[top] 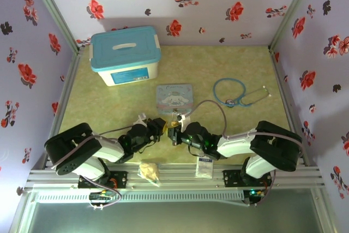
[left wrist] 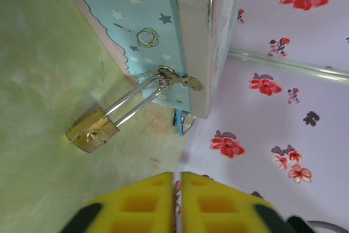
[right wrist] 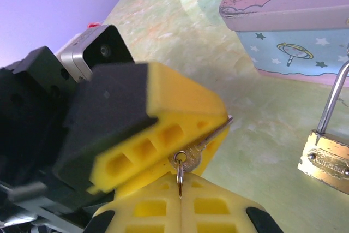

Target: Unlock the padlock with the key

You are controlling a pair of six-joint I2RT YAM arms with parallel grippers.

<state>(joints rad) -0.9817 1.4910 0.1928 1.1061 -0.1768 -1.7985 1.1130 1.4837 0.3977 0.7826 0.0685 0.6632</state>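
The brass padlock (left wrist: pixel 92 132) hangs by its silvery shackle from the latch of the pale blue tin (left wrist: pixel 142 9) and rests on the green table. In the right wrist view the padlock (right wrist: pixel 325 159) lies at the right edge, clear of both grippers. My right gripper (right wrist: pixel 180 181) is shut on the ring of the small metal key (right wrist: pixel 210 141), whose blade points up and to the right. The left gripper's yellow fingers (right wrist: pixel 163 129) are closing over that blade from the left. In its own view my left gripper (left wrist: pixel 177 174) is nearly shut, a short way below the padlock. Both grippers meet in front of the tin (top: pixel 174 96).
A white box with a blue lid (top: pixel 125 55) stands at the back left. A blue stethoscope (top: pixel 240 92) lies to the right of the tin. A white sachet (top: pixel 205 166) and a crumpled yellowish item (top: pixel 149 171) sit at the near edge. Floral walls enclose three sides.
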